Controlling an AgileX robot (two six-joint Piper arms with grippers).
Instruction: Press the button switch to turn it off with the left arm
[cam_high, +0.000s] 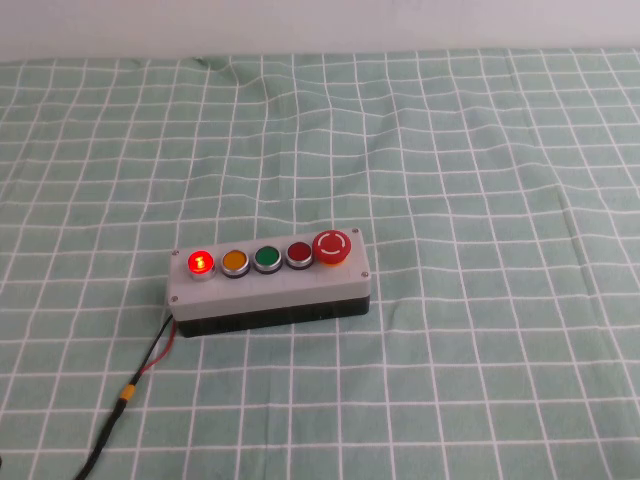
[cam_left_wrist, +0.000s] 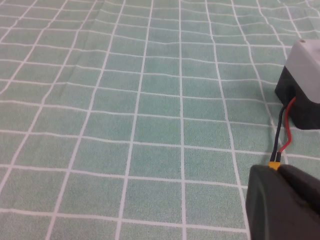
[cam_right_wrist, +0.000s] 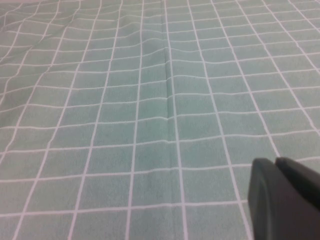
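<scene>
The button switch (cam_high: 200, 263) glows bright red at the left end of the grey box (cam_high: 268, 285), next to the orange button (cam_high: 234, 262). Neither arm shows in the high view. In the left wrist view my left gripper (cam_left_wrist: 277, 169) is shut and empty, low over the cloth, a short way from the box's corner (cam_left_wrist: 306, 62); the buttons are out of that view. My right gripper (cam_right_wrist: 276, 161) is shut and empty over bare cloth, with the box not in its view.
A green button (cam_high: 266, 258), a darker red button (cam_high: 299, 253) and a large red stop button (cam_high: 332, 247) complete the row. A black and red cable (cam_high: 150, 362) runs from the box's left end toward the front edge, also in the left wrist view (cam_left_wrist: 280, 135). Green checked cloth (cam_high: 480, 150) covers the table.
</scene>
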